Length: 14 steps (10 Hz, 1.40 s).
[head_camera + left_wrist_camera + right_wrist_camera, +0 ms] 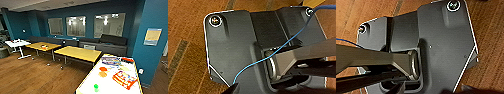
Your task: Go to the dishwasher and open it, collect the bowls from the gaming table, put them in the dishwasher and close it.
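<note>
Three bowls sit on the gaming table (87, 83) in the head view: two orange bowls (102, 71) side by side near its middle and one green bowl (96, 87) nearer its close end. Board-game boxes (124, 79) lie just beside the orange pair. Two yellow-wood tables (78, 53) stand beyond the gaming table. Both wrist views show wood floor (185, 50); grasp state of either gripper: cannot tell.

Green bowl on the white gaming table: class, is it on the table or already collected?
On the table. The green bowl sits on the gaming table, near its front end, apart from the two orange bowls.
</note>
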Tool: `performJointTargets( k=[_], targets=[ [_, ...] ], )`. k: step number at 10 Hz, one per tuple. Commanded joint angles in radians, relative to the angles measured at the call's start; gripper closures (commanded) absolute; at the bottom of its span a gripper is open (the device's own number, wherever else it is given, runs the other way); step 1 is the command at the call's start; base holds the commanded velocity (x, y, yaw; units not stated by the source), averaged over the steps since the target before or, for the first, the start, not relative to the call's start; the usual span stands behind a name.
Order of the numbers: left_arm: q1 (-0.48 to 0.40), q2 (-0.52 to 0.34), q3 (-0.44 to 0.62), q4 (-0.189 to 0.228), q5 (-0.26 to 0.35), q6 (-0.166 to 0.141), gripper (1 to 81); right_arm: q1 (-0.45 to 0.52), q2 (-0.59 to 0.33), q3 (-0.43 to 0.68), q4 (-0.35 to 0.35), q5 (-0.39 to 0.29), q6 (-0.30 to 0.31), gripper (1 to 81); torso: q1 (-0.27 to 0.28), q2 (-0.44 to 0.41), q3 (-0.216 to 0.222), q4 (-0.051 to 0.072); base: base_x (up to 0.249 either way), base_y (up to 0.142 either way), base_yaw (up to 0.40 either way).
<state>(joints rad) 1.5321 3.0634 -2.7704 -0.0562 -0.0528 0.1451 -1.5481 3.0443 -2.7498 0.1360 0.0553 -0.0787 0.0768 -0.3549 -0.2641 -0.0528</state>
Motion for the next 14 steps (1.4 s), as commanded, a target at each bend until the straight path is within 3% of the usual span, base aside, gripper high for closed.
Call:
performJointTargets(
  k=[1, 7, 14],
  targets=[
    [-0.048, 0.002, 0.002, -0.001, 0.053, 0.001, 1.0, 0.053, -0.002, 0.001, -0.003, -0.054, -0.003, 1.0, 0.0, 0.0, 0.0, 0.0, 0.078, 0.13, 0.0],
    [-0.048, 0.0, 0.002, -0.001, 0.053, 0.001, 1.0, 0.053, 0.0, -0.005, -0.003, -0.054, -0.003, 1.0, 0.0, 0.0, 0.0, 0.0, 0.038, 0.103, 0.0],
    [-0.048, 0.005, 0.001, 0.001, 0.053, 0.001, 1.0, 0.052, -0.002, -0.005, -0.001, -0.054, -0.003, 1.0, 0.0, 0.0, 0.0, 0.0, 0.0, 0.0, 0.0]
  ],
)
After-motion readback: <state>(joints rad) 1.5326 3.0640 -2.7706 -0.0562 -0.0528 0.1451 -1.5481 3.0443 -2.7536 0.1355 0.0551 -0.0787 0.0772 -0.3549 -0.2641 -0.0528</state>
